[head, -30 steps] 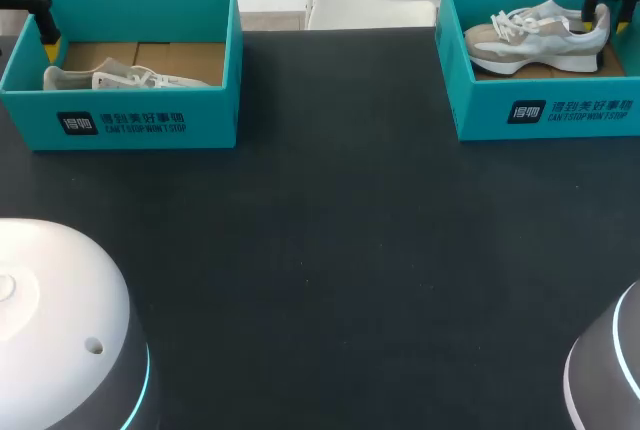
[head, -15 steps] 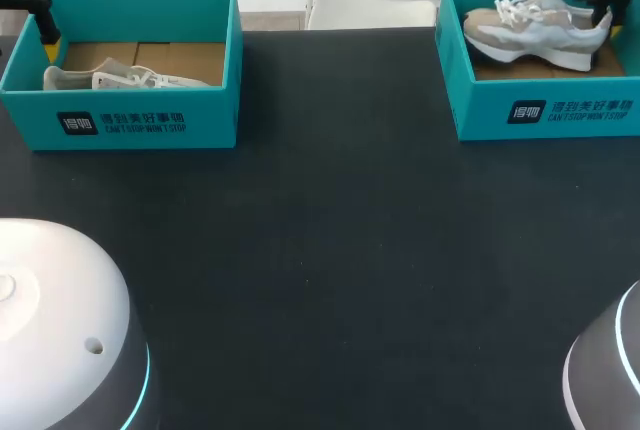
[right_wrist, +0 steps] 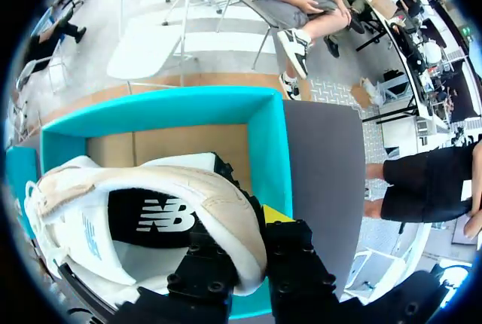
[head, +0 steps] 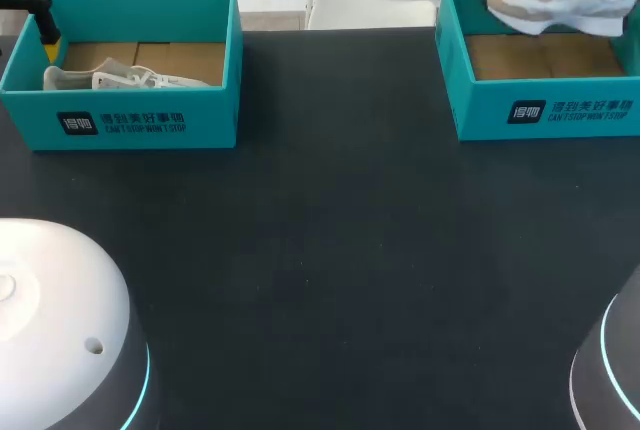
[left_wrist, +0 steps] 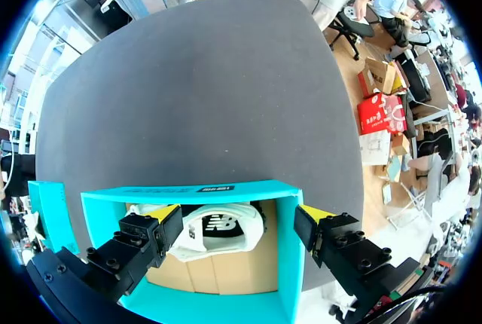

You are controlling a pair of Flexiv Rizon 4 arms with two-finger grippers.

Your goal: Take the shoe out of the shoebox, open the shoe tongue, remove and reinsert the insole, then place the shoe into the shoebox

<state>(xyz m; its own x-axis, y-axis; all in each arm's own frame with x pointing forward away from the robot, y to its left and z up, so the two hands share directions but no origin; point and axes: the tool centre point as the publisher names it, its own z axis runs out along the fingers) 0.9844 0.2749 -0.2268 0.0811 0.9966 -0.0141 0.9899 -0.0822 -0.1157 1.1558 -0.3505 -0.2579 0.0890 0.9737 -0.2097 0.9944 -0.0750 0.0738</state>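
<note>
The right gripper [right_wrist: 250, 226] is pinching only the heel rim of the shoe [head: 560, 0], holding it in the air above the back of its shoebox [head: 540, 110], so the heavy toe could be tipping it loose (the left gripper [left_wrist: 239, 215] is hanging open over the other box [left_wrist: 294, 264]).

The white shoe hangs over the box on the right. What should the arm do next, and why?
Probably carry the white and beige sneaker toward the black table and lower it there: the right gripper holds it by the heel above the teal cardboard shoebox, so it is already out.
</note>
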